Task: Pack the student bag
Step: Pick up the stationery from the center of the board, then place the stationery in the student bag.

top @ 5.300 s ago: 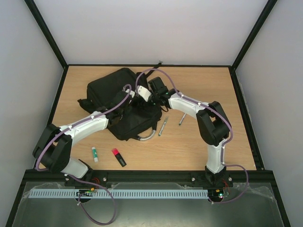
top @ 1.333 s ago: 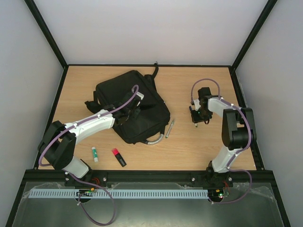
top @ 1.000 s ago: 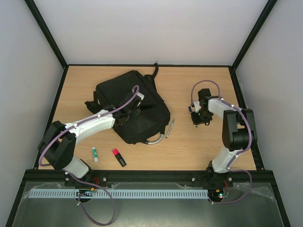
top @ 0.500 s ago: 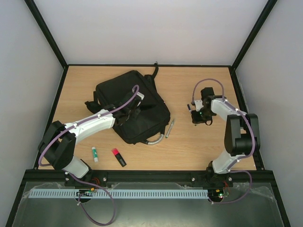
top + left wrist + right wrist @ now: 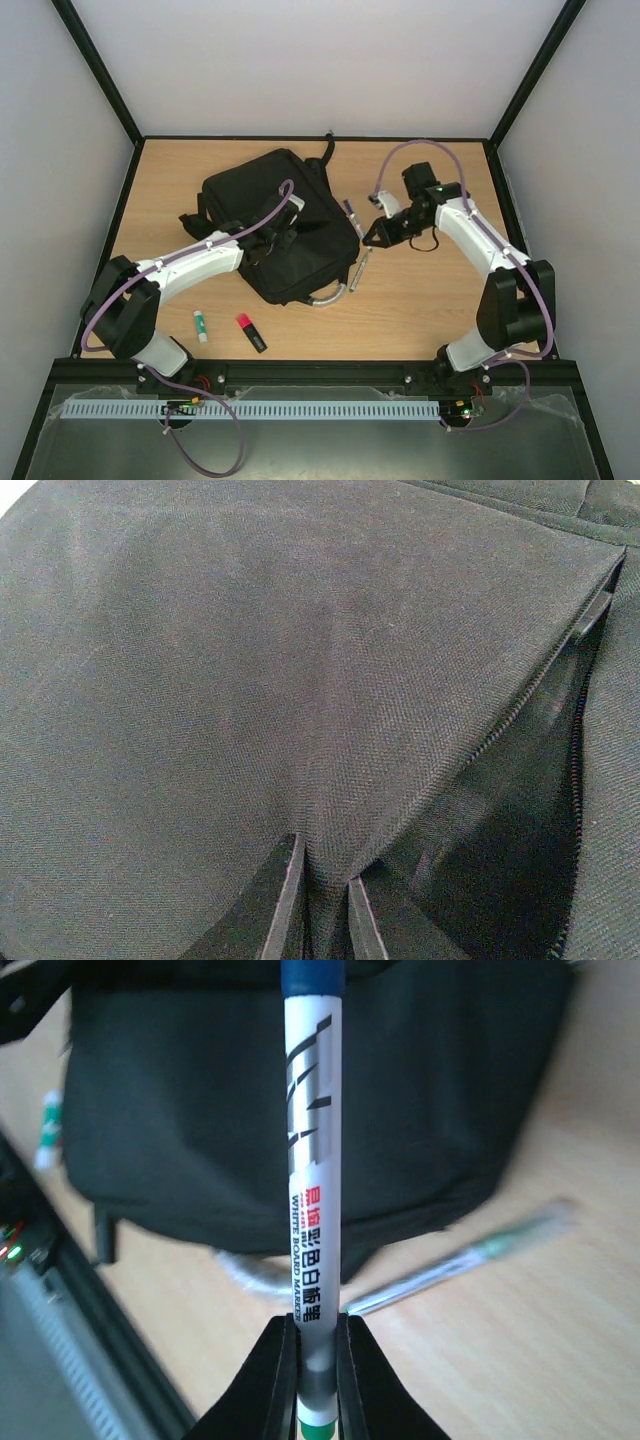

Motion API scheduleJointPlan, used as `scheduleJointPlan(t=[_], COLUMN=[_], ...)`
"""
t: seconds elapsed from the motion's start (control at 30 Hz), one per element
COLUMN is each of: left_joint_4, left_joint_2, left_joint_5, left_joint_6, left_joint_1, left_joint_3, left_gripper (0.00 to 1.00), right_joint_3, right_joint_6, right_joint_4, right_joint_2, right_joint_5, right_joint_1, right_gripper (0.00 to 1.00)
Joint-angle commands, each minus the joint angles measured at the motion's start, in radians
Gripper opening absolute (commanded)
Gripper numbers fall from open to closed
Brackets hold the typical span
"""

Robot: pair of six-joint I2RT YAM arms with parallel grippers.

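Observation:
The black student bag (image 5: pixel 270 215) lies on the table's left centre, its grey curved handle (image 5: pixel 325 293) toward the front. My left gripper (image 5: pixel 278 232) is shut on a fold of the bag's fabric (image 5: pixel 330 860) beside an open zipper (image 5: pixel 520 710), pinching it up. My right gripper (image 5: pixel 375 236) is shut on a white board marker (image 5: pixel 310 1180) with a blue cap and holds it above the table just right of the bag; the marker (image 5: pixel 351 211) also shows in the top view. The bag (image 5: pixel 300 1110) fills only part of the background of the right wrist view.
A silver-green pen (image 5: pixel 358 270) lies on the table beside the bag's right edge, also in the right wrist view (image 5: pixel 470 1260). A glue stick (image 5: pixel 201 325) and a red-capped highlighter (image 5: pixel 251 333) lie near the front left. Black frame rails border the table.
My right arm lifted the marker from the table at the right and swung left toward the bag. The left gripper has stayed pinching the bag's fabric.

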Motion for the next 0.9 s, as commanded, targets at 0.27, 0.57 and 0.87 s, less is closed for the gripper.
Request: scheduleJointPlan(t=[0.27,0.57,0.87], left_joint_4=[-0.002,0.003,0.003], left_joint_2=[-0.011,0.0,0.024], left_joint_5=[0.012,0.014,0.018], left_joint_6=[-0.016,-0.017,-0.018], left_joint_1=[-0.017,-0.018,-0.018], left_joint_3=[0.026,0.02,0.025], left_gripper=[0.09,0.09,0.09], right_joint_3=[0.007,0.125,0.353], right_joint_6=[-0.093,-0.021,0.038], right_joint_4=[-0.216,-0.216,-0.263], right_joint_2=[0.128,0.267,0.488], right_joint_5=[-0.114,-0.038,-0.045], right_joint_1=[0.167,0.189,0.192], right_gripper=[0.01,0.01,0.01])
